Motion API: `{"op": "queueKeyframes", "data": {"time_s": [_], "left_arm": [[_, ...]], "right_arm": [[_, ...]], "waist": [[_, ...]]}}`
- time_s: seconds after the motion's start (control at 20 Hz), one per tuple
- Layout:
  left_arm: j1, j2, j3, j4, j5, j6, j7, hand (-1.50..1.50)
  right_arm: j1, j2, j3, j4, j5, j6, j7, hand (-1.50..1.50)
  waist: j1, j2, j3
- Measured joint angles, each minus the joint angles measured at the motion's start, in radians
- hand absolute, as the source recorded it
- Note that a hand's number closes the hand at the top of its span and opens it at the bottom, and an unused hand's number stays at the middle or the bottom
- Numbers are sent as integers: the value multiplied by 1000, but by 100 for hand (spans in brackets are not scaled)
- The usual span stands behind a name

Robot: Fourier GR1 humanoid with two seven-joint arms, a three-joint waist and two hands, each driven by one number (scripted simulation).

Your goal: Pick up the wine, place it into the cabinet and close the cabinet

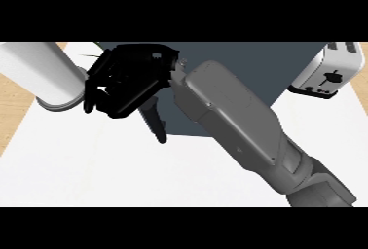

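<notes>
White worktop (108, 165) fills the lower part of the head view, with wood flooring at its left edge. Over it, the right robot hand (126, 80) reaches in from the lower right on its grey forearm (237, 126), black fingers curled together; whether anything sits inside them I cannot tell. Behind it stands the dark blue-grey cabinet (251, 63). Left of the hand is a white cylinder (46, 73). A toaster (330, 70) stands at the right. No wine bottle can be made out.

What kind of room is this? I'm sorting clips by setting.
Probably a kitchen: a toaster stands on a white counter beside a dark cabinet, with a wooden floor at the left.
</notes>
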Motion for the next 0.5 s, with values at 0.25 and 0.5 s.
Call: {"op": "queueKeyframes", "data": {"time_s": [0.25,0.5], "left_arm": [[-5,-15,26,0,-7,-12,29,-150],[-10,-30,44,9,-13,-23,49,-150]], "right_arm": [[-15,0,-4,60,1,38,-51,150],[-37,1,8,95,13,45,-110,150]], "waist": [[4,-10,-1],[22,-11,-20]]}}
